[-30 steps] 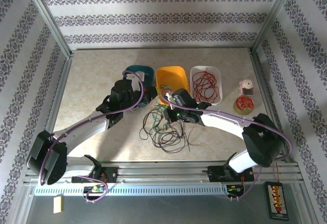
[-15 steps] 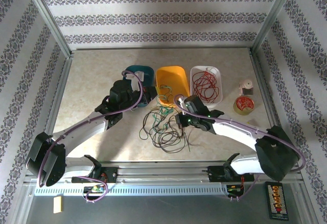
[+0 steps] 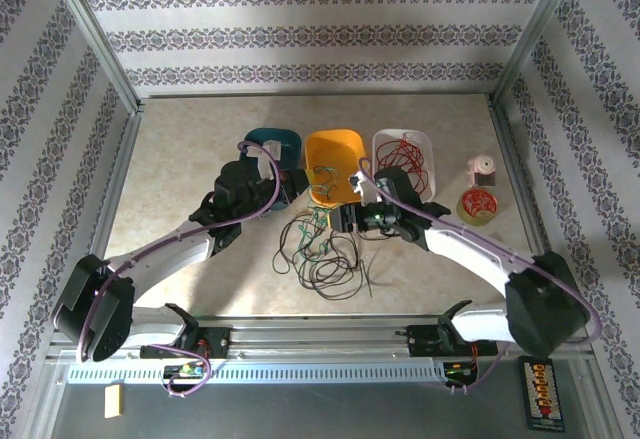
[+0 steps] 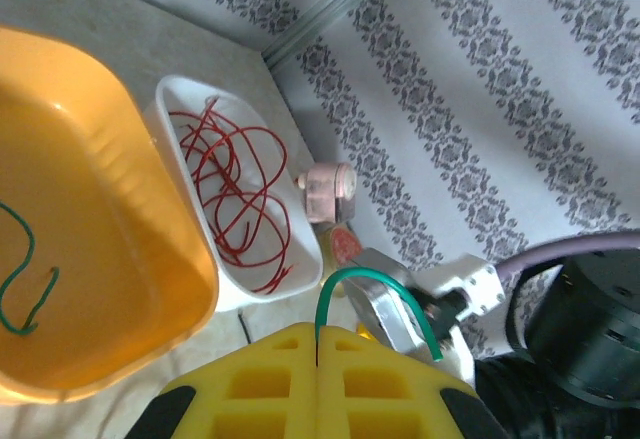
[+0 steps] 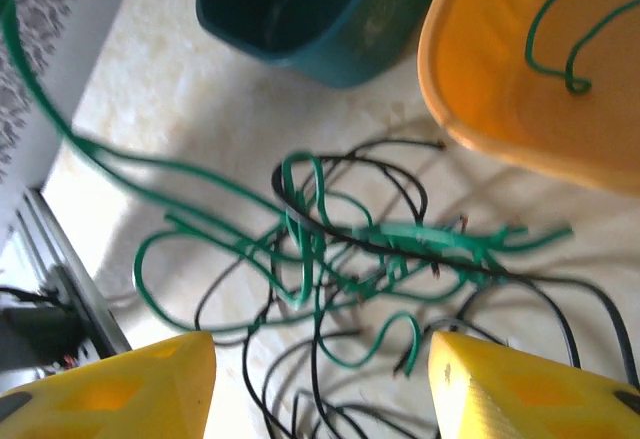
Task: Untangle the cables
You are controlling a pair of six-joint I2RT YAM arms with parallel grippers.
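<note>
**Left gripper [image 4: 318, 335] pinched on a green cable [image 4: 365, 271]; right gripper [image 5: 320, 351] spread over the tangle**

My left fingers are pressed flat together with no gap, and a single green cable is caught at their tips. From the pinch it rises straight up, then bends over in a smooth arch towards the right of my left wrist view and drops again beside the other arm's hardware.

My right fingers stand wide apart with nothing between them. They hang above the knot of cables [image 5: 330, 249], and the strands lie on the table [image 3: 180, 179] below the gap.

From above, the knot sits between my two grippers, just in front of the orange bin [image 3: 335, 149]. Green strands gather at the end nearer the bins, while black loops spread towards the near edge. One black end trails off to the right and forward.

In my right wrist view one long green strand runs on a slant from the upper left corner down into the knot. I cannot tell whether it is the piece my left fingers hold.

A separate short green piece [image 5: 533, 34] lies curled like a hook inside the orange bin. Red cables [image 3: 402, 167] lie in loose loops in the white bin [image 3: 403, 133]. The teal bin [image 3: 270, 139] stands to the left of the orange one, beside my left gripper.
</note>
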